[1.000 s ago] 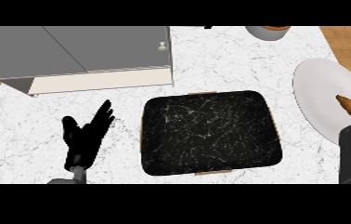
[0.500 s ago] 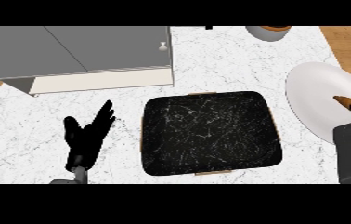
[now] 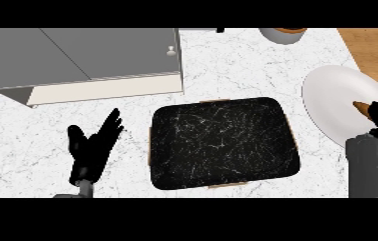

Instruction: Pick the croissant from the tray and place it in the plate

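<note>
At the far left the left hand (image 3: pixel 92 152) rested on the white marble counter (image 3: pixel 229 70), fingers straight and spread, holding nothing, and well apart from the tray. Behind it, toward the back, stood a grey cabinet (image 3: pixel 88 55) with a small round knob (image 3: pixel 172 50) on its door. In the middle sat the black tray (image 3: pixel 221 142), squarish with rounded corners and pale scratch-like marks across its surface; nothing lay in it. Farther back a grey pot (image 3: pixel 282 34) showed at the top edge, cut off by the view. At the right lay the white plate (image 3: pixel 332 100), partly out of view, and over its right side a brown bit of the croissant (image 3: pixel 360 108) peeked out next to the right hand (image 3: pixel 373 109). So little of that hand showed that I could not tell whether it gripped the croissant.
</note>
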Available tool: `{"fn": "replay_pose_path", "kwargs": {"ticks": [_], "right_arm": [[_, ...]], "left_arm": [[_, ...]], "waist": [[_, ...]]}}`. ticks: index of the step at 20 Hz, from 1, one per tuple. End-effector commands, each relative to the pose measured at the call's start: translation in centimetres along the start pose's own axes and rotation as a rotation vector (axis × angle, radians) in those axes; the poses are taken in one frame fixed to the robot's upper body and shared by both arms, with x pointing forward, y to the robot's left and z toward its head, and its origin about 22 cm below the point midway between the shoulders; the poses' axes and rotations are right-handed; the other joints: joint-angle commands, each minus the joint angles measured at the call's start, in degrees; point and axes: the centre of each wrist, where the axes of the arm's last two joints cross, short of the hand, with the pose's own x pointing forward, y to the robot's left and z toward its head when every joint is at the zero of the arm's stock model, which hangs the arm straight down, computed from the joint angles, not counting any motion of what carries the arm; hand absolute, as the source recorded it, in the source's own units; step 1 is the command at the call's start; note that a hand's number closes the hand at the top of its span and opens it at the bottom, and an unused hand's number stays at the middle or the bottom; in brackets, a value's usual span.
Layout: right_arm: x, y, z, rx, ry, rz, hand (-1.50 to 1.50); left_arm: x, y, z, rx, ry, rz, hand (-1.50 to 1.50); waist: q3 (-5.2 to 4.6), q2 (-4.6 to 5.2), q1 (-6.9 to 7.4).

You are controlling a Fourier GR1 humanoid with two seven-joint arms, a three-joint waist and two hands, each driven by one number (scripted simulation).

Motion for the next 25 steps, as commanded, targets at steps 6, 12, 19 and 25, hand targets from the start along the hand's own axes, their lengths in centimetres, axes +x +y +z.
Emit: {"fn": "replay_pose_path", "kwargs": {"ticks": [6,12,19,25], "right_arm": [[-1.8,-6.5,5.8,0.162,0.031,-0.201,-1.50],[-6.1,-8.5,8.0,0.245,0.006,-0.124,-1.50],[-7.5,-9.1,8.3,0.260,0.007,-0.079,-1.50],[-7.4,-8.7,9.5,0.295,0.026,-0.060,-1.50]], "left_arm": [[0.4,0.8,0.5,0.023,0.004,0.007,0.00],[-0.3,1.6,1.6,0.001,0.023,0.002,0.00],[0.4,-0.3,0.4,0.012,-0.006,0.004,0.00],[-0.7,1.5,-0.1,0.011,0.009,-0.003,0.00]], "waist": [[-0.15,-0.35,-0.72],[-0.16,-0.16,0.15],[-0.19,-0.08,-0.04],[-0.18,-0.01,0.03]]}}
